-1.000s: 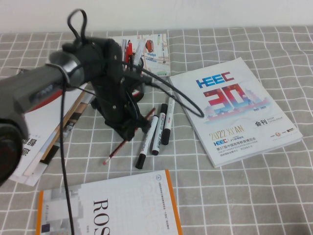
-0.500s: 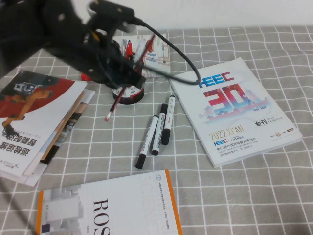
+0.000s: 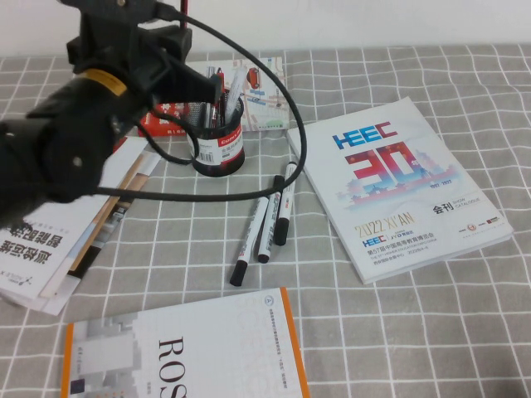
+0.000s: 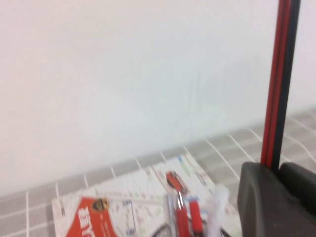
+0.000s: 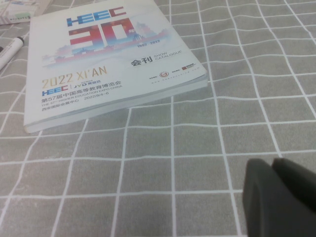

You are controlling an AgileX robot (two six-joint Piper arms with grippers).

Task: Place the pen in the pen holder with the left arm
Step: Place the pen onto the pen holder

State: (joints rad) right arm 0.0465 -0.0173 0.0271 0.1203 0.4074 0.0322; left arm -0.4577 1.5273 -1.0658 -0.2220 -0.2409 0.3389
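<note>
Though lifted well clear of the grey checked tablecloth, clenched tight on the long, very thin dark-red pen: so the black left gripper, with both black fingers pressed on the shaft. Held upright, with the pen's upper part running out past the top of the high view and the left gripper directly under it. Seen up and to the left of the small black wire-mesh pen holder, not inside it. Already standing in that cup: short red pens and a pale one.

Close around the pen holder, little free room. Behind it, a flat colourful brochure; to its left, the black and grey left arm and a stack of magazines. Looped past its right side and across its front, a loose black cable. Just beyond that loop, three white markers with black caps lying side by side, beside the white HEEC booklet. Nearer the front edge, an orange-edged white book. Bare cloth mostly to the right and front.

Low over the cloth near the booklet's corner, the right gripper, fingers closed together on nothing.
</note>
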